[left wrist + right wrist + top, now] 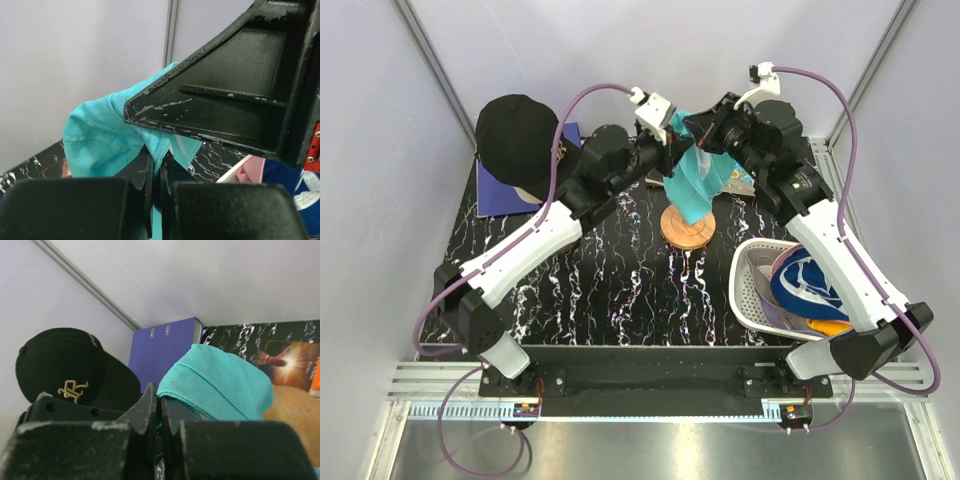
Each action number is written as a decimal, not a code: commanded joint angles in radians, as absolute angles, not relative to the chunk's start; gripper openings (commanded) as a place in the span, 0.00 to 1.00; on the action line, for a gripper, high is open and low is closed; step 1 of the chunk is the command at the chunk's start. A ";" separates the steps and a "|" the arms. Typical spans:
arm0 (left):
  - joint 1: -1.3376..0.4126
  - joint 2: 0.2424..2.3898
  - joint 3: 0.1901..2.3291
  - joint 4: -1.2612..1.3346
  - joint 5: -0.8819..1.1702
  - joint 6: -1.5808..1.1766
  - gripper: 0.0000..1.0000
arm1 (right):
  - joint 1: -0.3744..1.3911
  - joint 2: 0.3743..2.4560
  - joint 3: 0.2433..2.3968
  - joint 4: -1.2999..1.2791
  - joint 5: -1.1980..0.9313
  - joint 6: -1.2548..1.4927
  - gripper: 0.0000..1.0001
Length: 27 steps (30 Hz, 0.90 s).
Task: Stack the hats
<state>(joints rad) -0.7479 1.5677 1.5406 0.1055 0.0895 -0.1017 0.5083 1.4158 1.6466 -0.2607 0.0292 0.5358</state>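
Above the round wooden disc (pixel 687 228) at mid-table, the soft teal fabric bucket hat (pixel 698 190) hangs between both arms; left gripper (pixel 156 170) and right gripper (pixel 159 410) each pinch its edge. Step judged: transfer. Next move likely has the right gripper let go and the left alone carry the hat toward the black baseball cap (pixel 515 135).

The teal hat (pixel 695 175) hides whatever stands on the wooden disc (pixel 687 228). The right arm (pixel 840 255) covers part of the basket (pixel 745 285) (its orange hat (pixel 830 326) barely peeks out). The pink hat (pixel 250 172) shows only as a blurred sliver.
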 commanded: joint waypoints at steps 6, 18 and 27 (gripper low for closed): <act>-0.623 1.600 1.824 -0.140 0.210 0.042 0.00 | 0.315 1.396 1.684 -0.163 0.223 0.416 0.26; -0.563 1.672 1.957 -0.212 0.402 -0.095 0.00 | 0.279 1.318 1.448 -0.103 -0.251 0.258 0.75; -0.552 1.698 2.020 -0.267 0.399 -0.094 0.00 | 0.279 1.201 1.394 -0.155 -0.400 0.132 0.83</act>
<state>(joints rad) -0.5621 1.6943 1.9636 -0.2771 0.3714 -0.0803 0.2749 1.2716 1.3960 -0.1833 -0.2832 0.2039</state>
